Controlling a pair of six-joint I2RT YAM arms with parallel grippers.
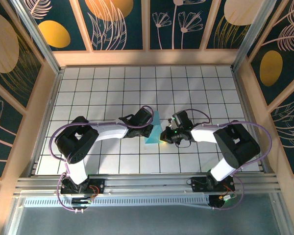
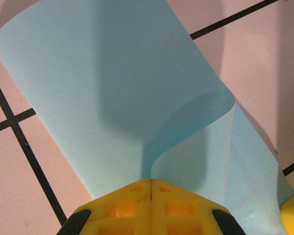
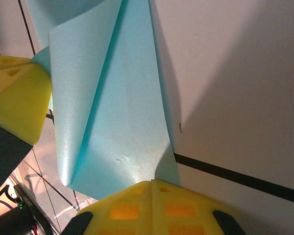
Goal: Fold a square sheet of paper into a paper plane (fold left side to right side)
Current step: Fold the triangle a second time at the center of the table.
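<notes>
A thin light-cyan square sheet of paper [image 1: 155, 128] sat partly curled over itself around the middle of the white gridded tabletop [image 1: 112, 83], slightly toward its near edge. The left claw [image 2: 151, 182] and the right claw [image 3: 152, 185], yellow fingers pressed together, each pinched an edge of it.

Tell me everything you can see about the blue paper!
The paper is thin, smooth and light cyan, with a soft sheen. It is curled over itself in a loose bend, not yet pressed into a flat crease. It sits on the white gridded table between the two arms. The left claw and the right claw are both shut, each pinching an edge of it.
</notes>
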